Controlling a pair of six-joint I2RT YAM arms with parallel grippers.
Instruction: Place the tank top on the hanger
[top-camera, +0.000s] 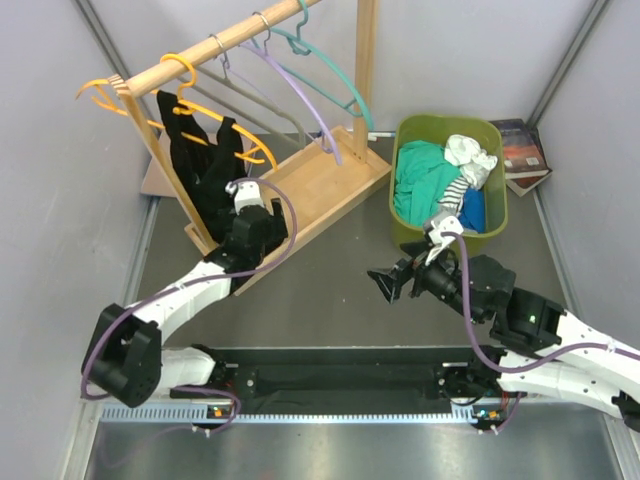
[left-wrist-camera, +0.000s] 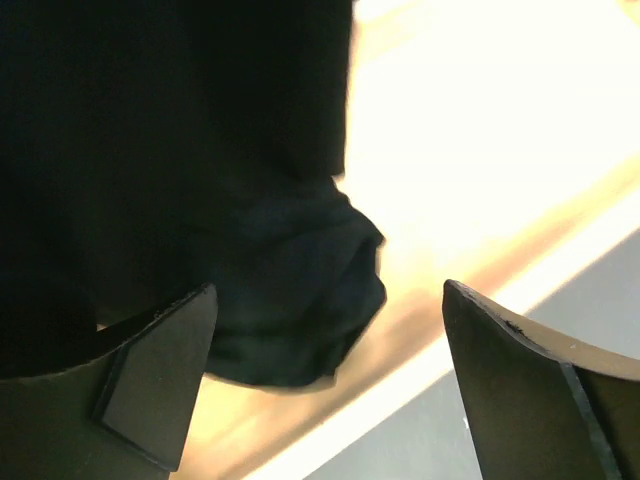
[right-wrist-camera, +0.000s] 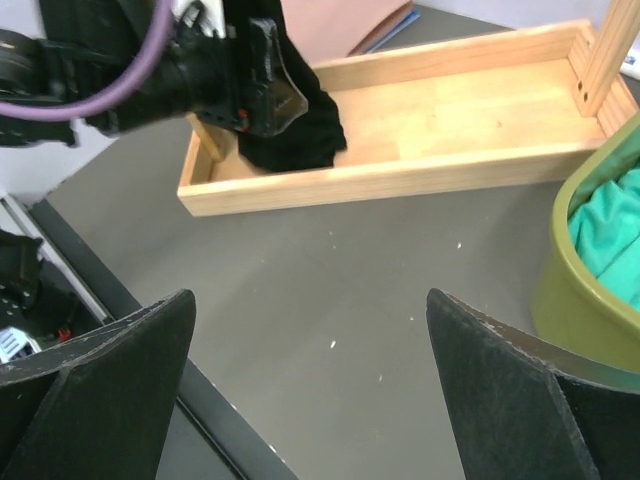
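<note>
Tank top (top-camera: 205, 170) hangs on hanger (top-camera: 250, 143) at 10 o'clock (looks done); left gripper (left-wrist-camera: 328, 300) wide open at hem, right gripper (right-wrist-camera: 310, 295) open. Next: retract without snagging.

L fingers (left-wrist-camera: 150, 390), R fingers (right-wrist-camera: 100, 390): both wide apart

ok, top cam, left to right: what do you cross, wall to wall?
tank top on the rack → left gripper → teal hanger → right gripper → green bin of clothes → books. Orange hanger overlaps the tank top, so it's left out.
</note>
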